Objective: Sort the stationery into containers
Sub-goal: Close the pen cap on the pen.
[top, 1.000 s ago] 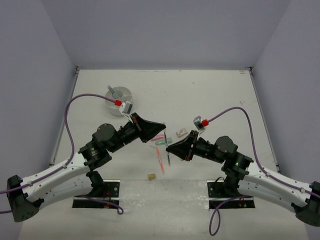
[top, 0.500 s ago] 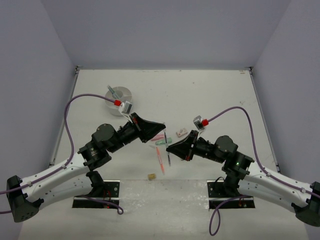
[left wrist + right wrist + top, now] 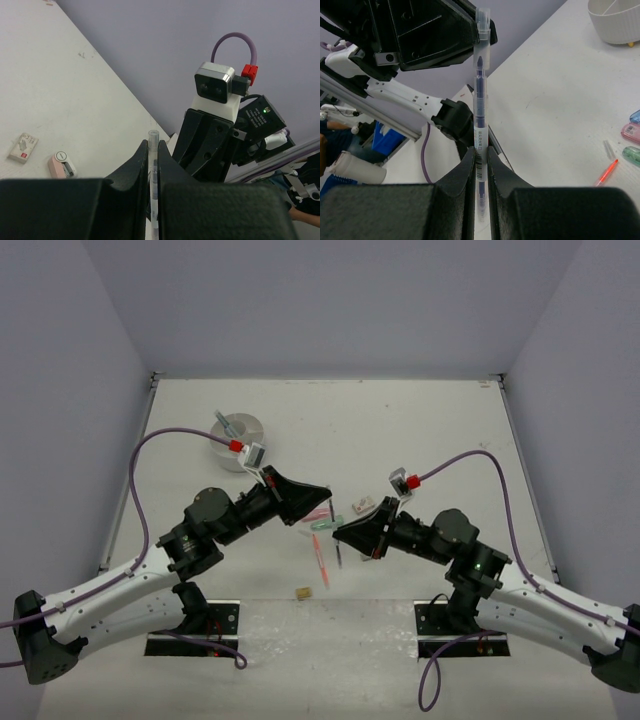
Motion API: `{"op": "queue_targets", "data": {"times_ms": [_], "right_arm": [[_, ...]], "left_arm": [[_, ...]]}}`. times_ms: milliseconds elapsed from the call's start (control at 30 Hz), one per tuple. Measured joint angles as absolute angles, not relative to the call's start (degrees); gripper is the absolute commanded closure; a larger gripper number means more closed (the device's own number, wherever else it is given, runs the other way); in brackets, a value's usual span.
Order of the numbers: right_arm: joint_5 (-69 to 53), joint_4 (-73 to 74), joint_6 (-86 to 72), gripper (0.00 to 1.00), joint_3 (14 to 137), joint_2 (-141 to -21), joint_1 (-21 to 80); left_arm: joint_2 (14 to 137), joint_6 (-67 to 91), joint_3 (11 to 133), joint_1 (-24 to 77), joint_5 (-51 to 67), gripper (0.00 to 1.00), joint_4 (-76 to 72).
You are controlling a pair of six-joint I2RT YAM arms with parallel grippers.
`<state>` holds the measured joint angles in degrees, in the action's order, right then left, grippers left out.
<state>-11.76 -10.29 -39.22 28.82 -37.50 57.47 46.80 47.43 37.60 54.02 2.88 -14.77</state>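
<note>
We see the right gripper pinching a blue pen around its middle. The pen is a thin, see-through plastic tube with dark blue ink inside and a little striped label. It stands straight up between the two black fingers, up off the table. The left gripper is pressed together too. It squeezes the clear cap end of what looks to us like the same pen, so both grippers meet tip to tip over the middle of the table. The fingers are hard, black and smooth, with curved edges.

Under them lie the other small things. A skinny red pen lies flat, just beside the blue pen's low end. Near it are three rounded, shiny clip pieces in a row: a blue piece, a pink piece and a green piece. A flat white eraser with a red mark lies a bit apart from them. A tiny tan eraser, shaped like a block, sits alone nearer the arms.

The tub is round, low, white and smooth, with thin walls inside that split it into parts. It sits far back on the left, well apart from the pens. The table is flat, white and dull, with a few small marks.
</note>
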Motion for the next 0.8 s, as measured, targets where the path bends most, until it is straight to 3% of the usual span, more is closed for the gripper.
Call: {"op": "queue_targets", "data": {"times_ms": [600, 633, 800], "right_arm": [[-6.6, -5.0, -35.5, 1.0, 37.5, -42.9, 57.8], [-6.4, -4.5, -35.1, 1.0, 38.0, -43.2, 57.8], [-6.0, -3.9, -33.3, 1.0, 38.7, -44.2, 57.8]], "left_arm": [[47.2, 48.0, 37.5, 53.6, 2.2, 1.0, -17.8], [47.2, 48.0, 37.5, 53.5, 2.0, 0.98, -18.0], [47.2, 47.5, 37.5, 53.5, 1.4, 0.69, -17.2]]}}
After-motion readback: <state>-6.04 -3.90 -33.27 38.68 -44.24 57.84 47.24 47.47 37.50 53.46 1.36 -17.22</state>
